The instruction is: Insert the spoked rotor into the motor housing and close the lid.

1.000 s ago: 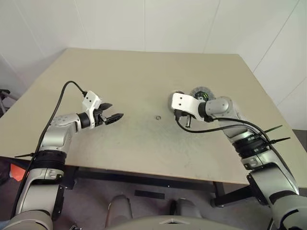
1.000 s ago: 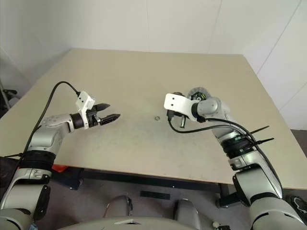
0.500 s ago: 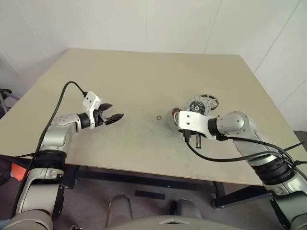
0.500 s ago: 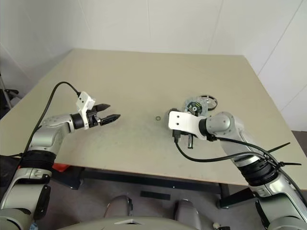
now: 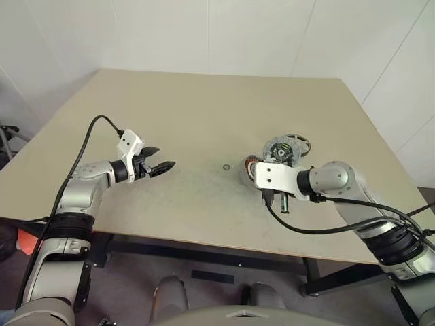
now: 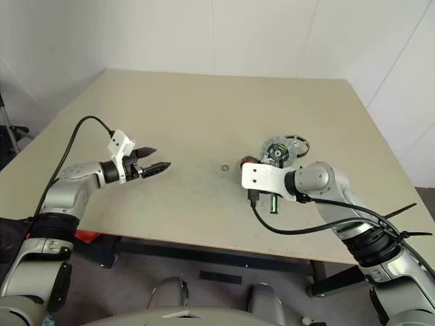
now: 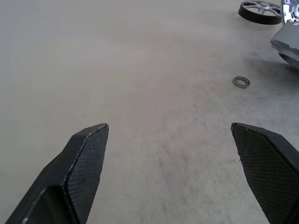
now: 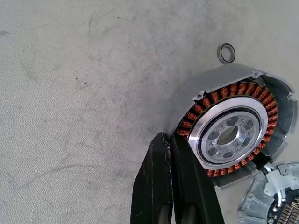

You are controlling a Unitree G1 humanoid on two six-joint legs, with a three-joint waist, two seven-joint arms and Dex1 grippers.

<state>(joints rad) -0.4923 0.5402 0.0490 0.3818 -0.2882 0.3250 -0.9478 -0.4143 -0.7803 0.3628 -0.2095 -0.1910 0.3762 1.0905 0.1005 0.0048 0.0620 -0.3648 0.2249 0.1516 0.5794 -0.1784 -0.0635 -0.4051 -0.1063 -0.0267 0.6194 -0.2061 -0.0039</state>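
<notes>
Motor housing (image 8: 231, 133): grey-silver outer shell, ring of copper-orange windings, pale silver hub with small round holes. Spoked rotor (image 7: 260, 10) has a black rim and silver spokes; the washer (image 7: 241, 81) is silver with an open centre. Table (image 5: 204, 109) is matte beige with faint dark scuffs; gripper fingers (image 7: 84, 163) are black with a fine cross-hatch texture.

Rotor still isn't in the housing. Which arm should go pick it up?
Right. The right gripper is shut on the motor housing's rim, and the spoked rotor lies just beyond. The left gripper is open but far across the table.
</notes>
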